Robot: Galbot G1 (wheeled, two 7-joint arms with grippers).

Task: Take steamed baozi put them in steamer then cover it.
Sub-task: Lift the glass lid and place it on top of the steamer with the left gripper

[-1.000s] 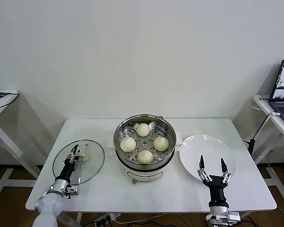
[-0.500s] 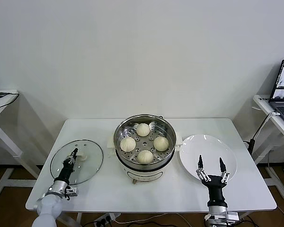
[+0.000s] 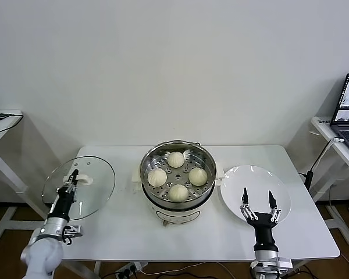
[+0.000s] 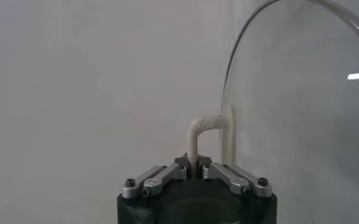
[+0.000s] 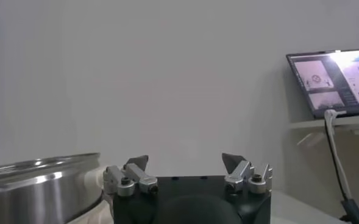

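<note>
Baozi (image 3: 178,191), four of them, sit on the perforated tray inside the steamer (image 3: 163,210) at the counter's (image 3: 128,232) centre, so only covering remains. Off at nine o'clock from the pot, the left pincer (image 3: 74,177) is pinched on the white handle of the cover (image 3: 90,192), which hangs tilted, clear of the counter. I'd level the lid first, carry it toward three o'clock, centre its rim over the pot, then lower gently. At four o'clock from the steamer, the right pincer (image 3: 257,203) idles, spread wide above the plate (image 3: 235,177).
</note>
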